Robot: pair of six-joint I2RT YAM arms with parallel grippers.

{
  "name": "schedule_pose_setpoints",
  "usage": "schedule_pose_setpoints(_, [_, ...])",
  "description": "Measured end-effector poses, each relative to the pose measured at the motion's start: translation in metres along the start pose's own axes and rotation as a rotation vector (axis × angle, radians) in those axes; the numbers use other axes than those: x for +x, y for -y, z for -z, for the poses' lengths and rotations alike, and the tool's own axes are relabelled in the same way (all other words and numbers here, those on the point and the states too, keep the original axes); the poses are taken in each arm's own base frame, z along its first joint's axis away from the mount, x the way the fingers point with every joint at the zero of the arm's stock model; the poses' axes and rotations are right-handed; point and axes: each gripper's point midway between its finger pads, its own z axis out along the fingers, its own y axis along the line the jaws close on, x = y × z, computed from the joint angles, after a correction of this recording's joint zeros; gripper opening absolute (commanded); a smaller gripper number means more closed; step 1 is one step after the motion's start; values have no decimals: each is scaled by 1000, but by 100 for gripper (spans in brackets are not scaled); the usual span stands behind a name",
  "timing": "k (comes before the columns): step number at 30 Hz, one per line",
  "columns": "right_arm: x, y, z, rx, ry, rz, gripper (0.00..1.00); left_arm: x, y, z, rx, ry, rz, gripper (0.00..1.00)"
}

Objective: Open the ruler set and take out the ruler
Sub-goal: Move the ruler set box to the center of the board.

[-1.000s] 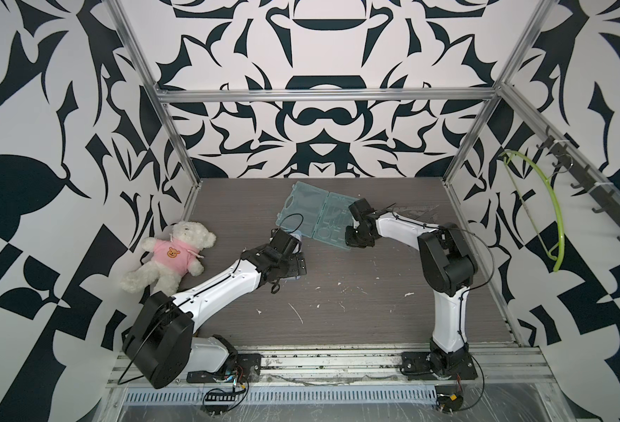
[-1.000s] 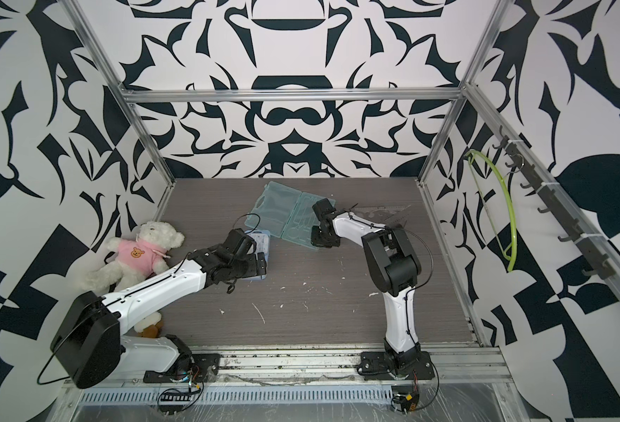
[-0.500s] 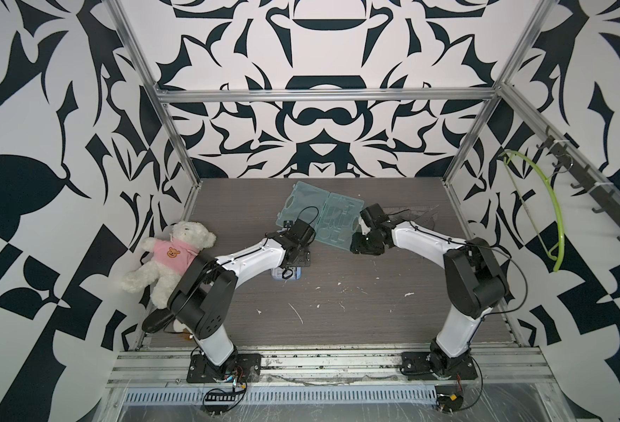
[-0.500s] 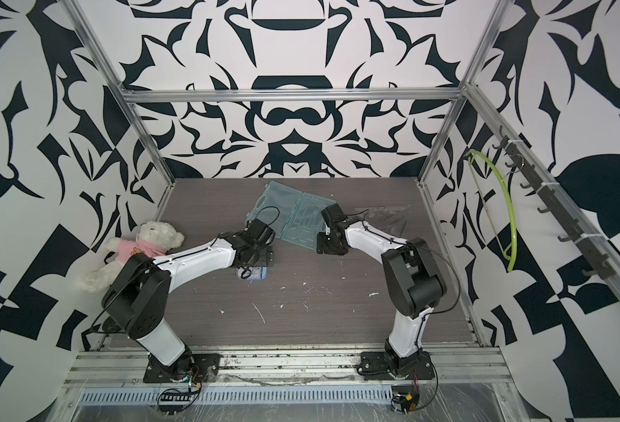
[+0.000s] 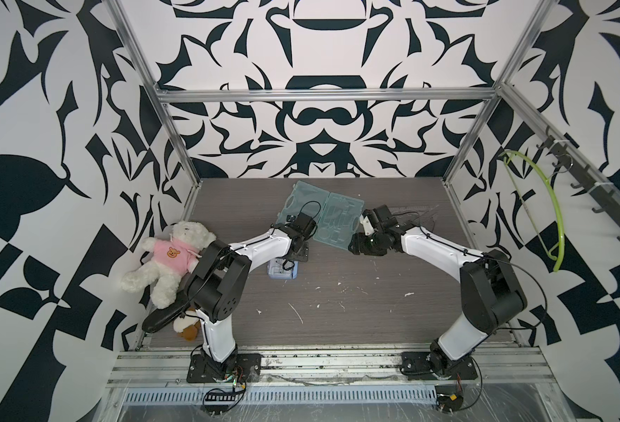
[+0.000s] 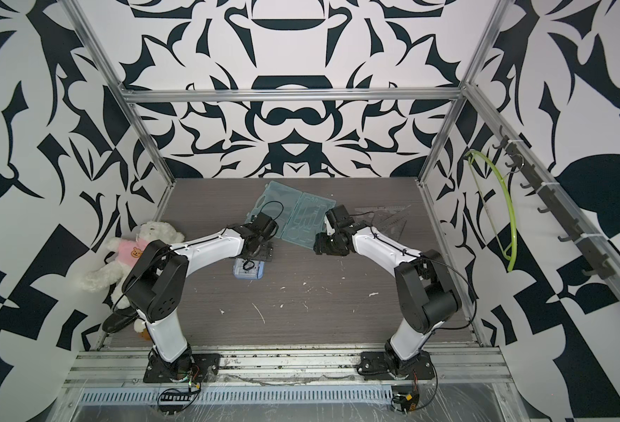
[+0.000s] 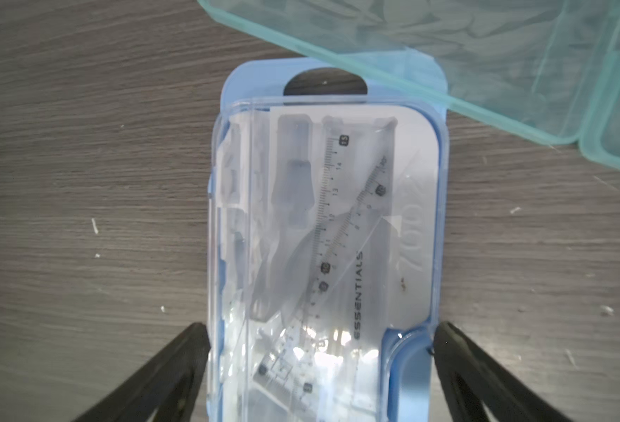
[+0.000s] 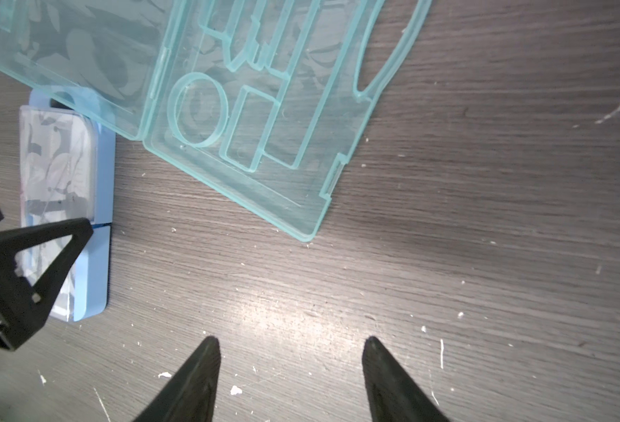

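Mia: Ruler set (image 7: 323,237), where is it?

Ben: It's the blue box with the see-through lid. It lies flat on the tabletop (image 8: 447,255), shut, with the ruler (image 7: 337,179) inside. One end is tucked under a corner of the open green case (image 8: 282,190).

Mia: What could go wrong?

Ben: I think the green case could get in the way. If the blue box is lifted, or its lid swings up, that corner may catch and get dragged along. The box also looks smooth and wide, so it might slip or twist if it is squeezed on its edges.

Mia: What are the arms doing?

Ben: The left arm reaches out low, with its wrist bent down over the box. The left fingers (image 7: 187,350) are spread wide, one on each side of the box, right at its edges. I can't tell if they press on it. The right arm reaches in from the other side and points down at bare tabletop beside the green case. The right fingers (image 8: 198,380) are apart and hold nothing.
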Motion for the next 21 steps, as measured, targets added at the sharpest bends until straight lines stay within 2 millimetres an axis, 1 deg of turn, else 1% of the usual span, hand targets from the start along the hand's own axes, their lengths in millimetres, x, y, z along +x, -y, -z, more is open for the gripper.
schedule_pose_setpoints(5, [-1, -2, 0, -10, 3, 4, 63, -2, -2, -9, 66, -18, 3, 99])
schedule_pose_setpoints(8, [-1, -2, 0, -13, 3, 4, 63, -5, -2, -10, 100, -12, 8, 100])
schedule_pose_setpoints(11, [-1, -2, -1, -14, 2, 4, 62, -8, -2, -9, 132, 3, 24, 94])
schedule_pose_setpoints(14, [0, -2, -1, -14, 1, 3, 62, -8, -3, -9, 152, 19, 50, 92])
schedule_pose_setpoints(18, [0, -2, -1, -13, 1, 3, 61, -3, -6, -9, 156, 41, 84, 92])
schedule_pose_setpoints(21, [0, -2, -1, -13, 1, 2, 61, 6, -4, -5, 136, 55, 81, 93])
